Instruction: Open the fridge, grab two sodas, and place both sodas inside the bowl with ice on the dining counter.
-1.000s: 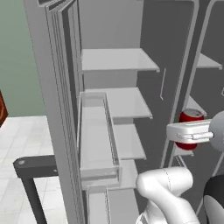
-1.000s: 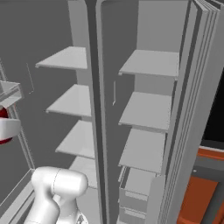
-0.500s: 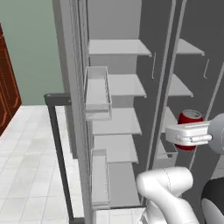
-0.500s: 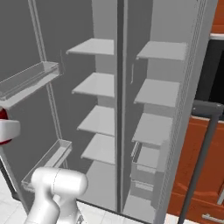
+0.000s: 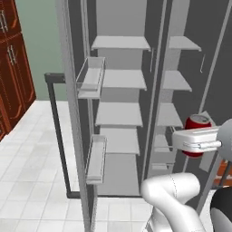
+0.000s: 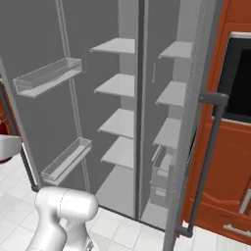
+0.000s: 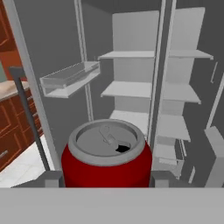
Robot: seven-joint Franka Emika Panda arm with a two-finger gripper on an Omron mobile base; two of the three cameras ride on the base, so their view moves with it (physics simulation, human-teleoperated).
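My gripper point(image 7: 106, 179) is shut on a red soda point(image 7: 106, 159) with a silver top, held upright between the two fingers. From the left base the soda point(image 5: 197, 123) shows behind the white hand of the gripper point(image 5: 195, 140), in front of the fridge's right half. The fridge point(image 5: 120, 113) stands with both doors swung wide, its pale grey shelves bare. From the right base the fridge point(image 6: 122, 122) fills the middle, and a red sliver of the soda point(image 6: 4, 156) shows at the left edge. The bowl is out of view.
The left door's dark bar handle point(image 5: 56, 131) juts out to the left, away from me; its clear door bins point(image 5: 90, 77) are on my side. The right door's handle point(image 6: 208, 157) stands before reddish-brown cabinets and a dark oven point(image 6: 240, 83). A tan countertop strip point(image 7: 8, 89) lies at left; whether it is the dining counter I cannot tell.
The whole picture has shifted: the base has backed away from the fridge and turned, so more of the doors, floor and cabinets shows. The soda stays in the gripper.
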